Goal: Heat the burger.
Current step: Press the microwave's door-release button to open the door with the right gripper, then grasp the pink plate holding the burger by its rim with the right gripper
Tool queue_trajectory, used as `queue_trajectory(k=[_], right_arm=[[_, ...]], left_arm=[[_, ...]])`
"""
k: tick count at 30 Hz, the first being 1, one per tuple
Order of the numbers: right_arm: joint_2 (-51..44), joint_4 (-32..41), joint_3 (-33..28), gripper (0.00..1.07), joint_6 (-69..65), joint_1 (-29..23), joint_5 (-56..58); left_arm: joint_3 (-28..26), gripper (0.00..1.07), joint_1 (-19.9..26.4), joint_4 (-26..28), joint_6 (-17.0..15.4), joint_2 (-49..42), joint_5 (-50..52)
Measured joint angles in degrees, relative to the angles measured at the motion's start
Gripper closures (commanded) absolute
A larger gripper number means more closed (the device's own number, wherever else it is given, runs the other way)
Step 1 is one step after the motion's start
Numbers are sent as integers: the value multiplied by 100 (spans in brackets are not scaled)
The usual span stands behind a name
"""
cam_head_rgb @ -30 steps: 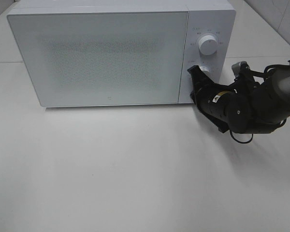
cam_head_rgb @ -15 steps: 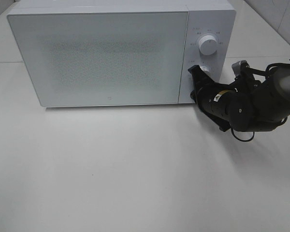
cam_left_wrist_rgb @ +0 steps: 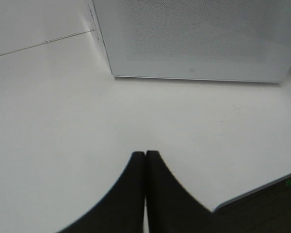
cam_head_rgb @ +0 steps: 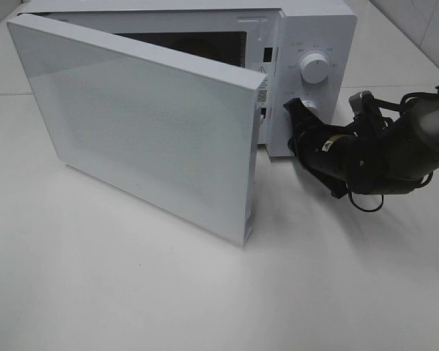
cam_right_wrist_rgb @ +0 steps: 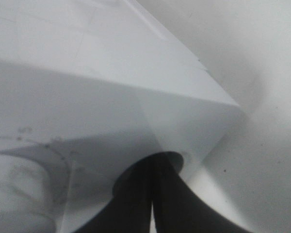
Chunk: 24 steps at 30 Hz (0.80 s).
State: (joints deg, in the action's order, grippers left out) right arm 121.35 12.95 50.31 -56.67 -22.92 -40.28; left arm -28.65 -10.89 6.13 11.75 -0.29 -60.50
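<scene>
The burger is out of view; what shows of the oven cavity is dark. The white microwave (cam_head_rgb: 316, 28) stands at the back of the table with its door (cam_head_rgb: 146, 124) swung partly open toward the front left. My right gripper (cam_head_rgb: 296, 110) is shut, its tips against the lower round button on the control panel, below the upper knob (cam_head_rgb: 314, 69). In the right wrist view the closed fingertips (cam_right_wrist_rgb: 153, 167) meet that button (cam_right_wrist_rgb: 179, 159). My left gripper (cam_left_wrist_rgb: 145, 156) is shut and holds nothing, hovering over the table in front of the microwave's door (cam_left_wrist_rgb: 194, 34).
The white table (cam_head_rgb: 168, 292) spreads in front of the microwave. The open door now juts out over the table's left middle. The left wrist view shows the table's edge (cam_left_wrist_rgb: 254, 191) near the left gripper.
The microwave door, closed in both earlier frames, has sprung open and swung out toward the front. The right gripper has stayed at the lower button.
</scene>
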Motion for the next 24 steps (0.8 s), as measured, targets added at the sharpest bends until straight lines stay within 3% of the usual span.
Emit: queue_trajectory(k=[10, 20, 24], right_arm=[[-246, -80, -11, 107, 17, 46, 395], [-837, -413, -625, 104, 52, 57, 120], [-963, -928, -894, 103, 86, 63, 69]], left_arm=[[0, 106, 0, 0, 0, 0, 0], [0, 106, 0, 0, 0, 0, 0], [0, 106, 0, 0, 0, 0, 0]])
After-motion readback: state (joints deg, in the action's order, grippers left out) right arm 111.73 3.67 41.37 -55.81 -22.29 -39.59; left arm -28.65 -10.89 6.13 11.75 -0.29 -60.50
